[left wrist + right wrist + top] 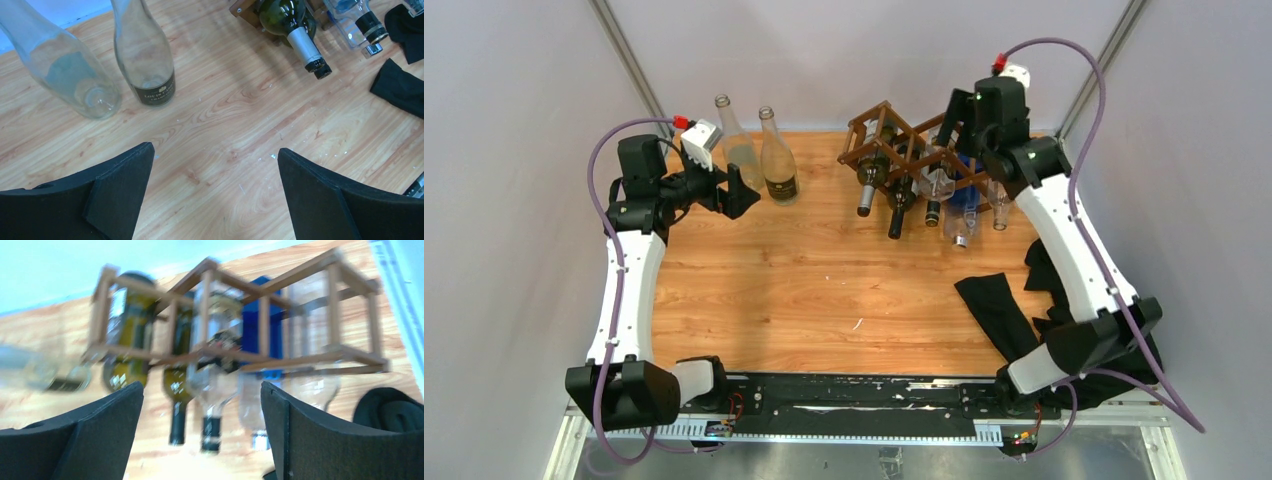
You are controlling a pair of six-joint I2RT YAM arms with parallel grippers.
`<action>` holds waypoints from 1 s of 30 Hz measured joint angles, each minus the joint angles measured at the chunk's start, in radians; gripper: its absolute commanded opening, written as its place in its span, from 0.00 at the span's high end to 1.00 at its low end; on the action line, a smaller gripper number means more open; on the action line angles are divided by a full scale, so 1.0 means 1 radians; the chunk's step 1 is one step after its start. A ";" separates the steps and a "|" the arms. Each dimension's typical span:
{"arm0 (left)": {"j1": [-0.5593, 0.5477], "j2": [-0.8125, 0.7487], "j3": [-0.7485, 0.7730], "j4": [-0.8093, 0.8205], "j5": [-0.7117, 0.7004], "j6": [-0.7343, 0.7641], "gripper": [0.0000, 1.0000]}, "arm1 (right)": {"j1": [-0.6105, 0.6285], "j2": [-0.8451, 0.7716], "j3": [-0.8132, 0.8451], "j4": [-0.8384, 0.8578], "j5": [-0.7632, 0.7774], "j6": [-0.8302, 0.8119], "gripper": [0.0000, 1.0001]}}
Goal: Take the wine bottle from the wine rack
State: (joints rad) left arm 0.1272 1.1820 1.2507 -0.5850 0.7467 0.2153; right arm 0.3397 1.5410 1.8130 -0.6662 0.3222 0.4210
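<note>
Right gripper (200, 435) is spread wide, nothing btw its fingers (102, 435). We see it hanging over the back right part of the wine rack (902, 128), not touching any bottle as far as we can tell. Its wrist pic is blurred, but the rack lies straight below and ahead of it on the table (824, 290), w/ bottles lying in the cells, necks toward the arm bases. From this gripper's left to its right: a green bottle (125, 330), a second dark bottle (176, 377), a clear bottle (214, 385) w/ a dark cap, a blue bottle (275, 330), then a see-through bottle (315, 345) in the end cell. All five sit in the rack. A black cloth (999, 305) lies back toward that arm's base, at the table's right edge.

Left gripper (215, 192) is also wide open & empty, hanging over bare wood, well apart from the rack. Just ahead of it, to its left, two upright bottles stand close together: an empty glass bottle (65, 70) and a labelled bottle (145, 60) w/ a dark label low on its body. The rack's nearest necks show farther ahead, to its right.
</note>
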 measured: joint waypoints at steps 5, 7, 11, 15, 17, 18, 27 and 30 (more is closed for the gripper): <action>0.000 0.000 0.000 0.000 -0.014 -0.014 0.00 | 0.185 -0.058 -0.095 0.025 -0.014 0.015 0.09; 0.000 0.000 0.000 0.000 -0.018 -0.017 0.00 | 0.237 -0.018 -0.119 0.030 -0.035 0.031 0.09; 0.000 -0.002 -0.001 0.000 -0.020 -0.018 0.00 | 0.283 0.106 -0.127 0.033 -0.065 0.054 0.10; 0.000 -0.014 -0.004 0.000 -0.029 -0.018 0.00 | 0.311 0.209 -0.124 0.034 -0.084 0.066 0.13; 0.000 -0.021 -0.005 0.000 -0.031 -0.018 0.00 | 0.323 0.257 -0.108 0.034 -0.089 0.077 0.14; 0.000 -0.024 -0.006 0.000 -0.032 -0.018 0.00 | 0.326 0.274 -0.101 0.036 -0.091 0.081 0.14; 0.000 -0.031 -0.034 0.028 -0.031 -0.034 0.00 | 0.332 0.397 -0.031 0.041 -0.079 0.132 0.23; 0.000 -0.031 -0.035 0.031 -0.031 -0.037 0.00 | 0.333 0.429 -0.006 0.045 -0.075 0.148 0.29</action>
State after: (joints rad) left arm 0.1272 1.1511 1.2160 -0.5541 0.7162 0.1783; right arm 0.6724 1.9701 1.8069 -0.6212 0.2470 0.5690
